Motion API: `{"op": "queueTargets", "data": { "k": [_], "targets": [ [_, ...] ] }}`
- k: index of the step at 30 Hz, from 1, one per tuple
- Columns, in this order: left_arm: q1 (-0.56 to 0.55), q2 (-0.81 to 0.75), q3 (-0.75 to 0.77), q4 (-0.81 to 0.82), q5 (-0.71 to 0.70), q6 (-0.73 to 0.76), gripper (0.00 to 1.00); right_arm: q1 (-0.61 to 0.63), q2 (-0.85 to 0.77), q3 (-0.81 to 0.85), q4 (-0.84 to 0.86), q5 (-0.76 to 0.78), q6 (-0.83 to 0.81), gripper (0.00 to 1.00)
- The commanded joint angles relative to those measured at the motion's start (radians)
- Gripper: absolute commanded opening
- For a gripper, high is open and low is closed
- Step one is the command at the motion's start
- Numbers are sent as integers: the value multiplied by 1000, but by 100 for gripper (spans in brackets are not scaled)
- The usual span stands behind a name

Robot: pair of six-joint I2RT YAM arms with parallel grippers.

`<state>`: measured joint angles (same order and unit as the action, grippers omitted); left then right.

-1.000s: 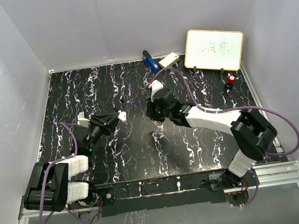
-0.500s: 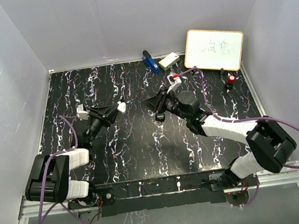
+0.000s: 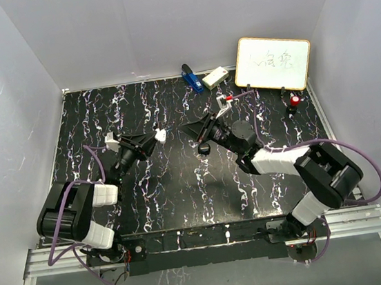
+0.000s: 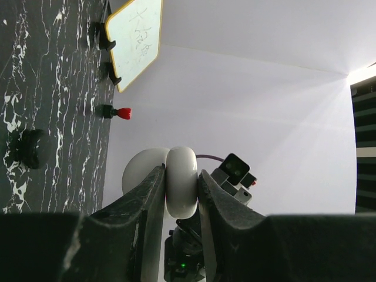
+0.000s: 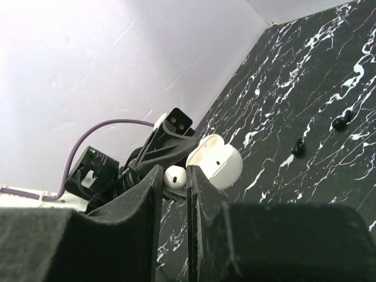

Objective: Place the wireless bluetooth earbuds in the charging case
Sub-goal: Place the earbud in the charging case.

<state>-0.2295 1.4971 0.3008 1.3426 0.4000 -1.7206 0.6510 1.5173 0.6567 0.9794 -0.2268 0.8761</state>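
Observation:
My left gripper (image 3: pixel 154 138) is shut on the white charging case (image 3: pixel 160 136) and holds it above the table. In the left wrist view the case (image 4: pixel 181 188) sits pinched between the fingers of the left gripper (image 4: pixel 181 171), its lid behind it. In the right wrist view the case (image 5: pixel 220 164) is open, its hollow facing me. My right gripper (image 3: pixel 183 127) points left at the case, a short gap away. In its wrist view the right gripper (image 5: pixel 175 169) is shut on one small white earbud (image 5: pixel 174 178), just beside the open case. No other white earbud shows.
A whiteboard (image 3: pixel 272 63) stands at the back right, with a red-capped item (image 3: pixel 295 102) in front of it. A blue object (image 3: pixel 190 78) and a white box (image 3: pixel 215 77) lie at the back. Small black pieces (image 3: pixel 204 148) lie on the black marbled table (image 3: pixel 104 118).
My right gripper has swung round to point left and risen off the table with the earbud. My left gripper still holds the case and has moved it only a little.

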Motion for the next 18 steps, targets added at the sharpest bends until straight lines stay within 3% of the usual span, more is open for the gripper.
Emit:
{"op": "queueTargets", "data": {
  "k": [1, 10, 18],
  "targets": [
    [-19, -51, 43, 95, -2, -7, 0, -18, 39, -4, 203, 9, 46, 0],
    [-44, -57, 60, 81, 7, 7, 0, -28, 175, 29, 356, -35, 191, 0],
    [-54, -49, 76, 69, 14, 22, 0, -29, 179, 39, 368, -41, 217, 0]
  ]
}}
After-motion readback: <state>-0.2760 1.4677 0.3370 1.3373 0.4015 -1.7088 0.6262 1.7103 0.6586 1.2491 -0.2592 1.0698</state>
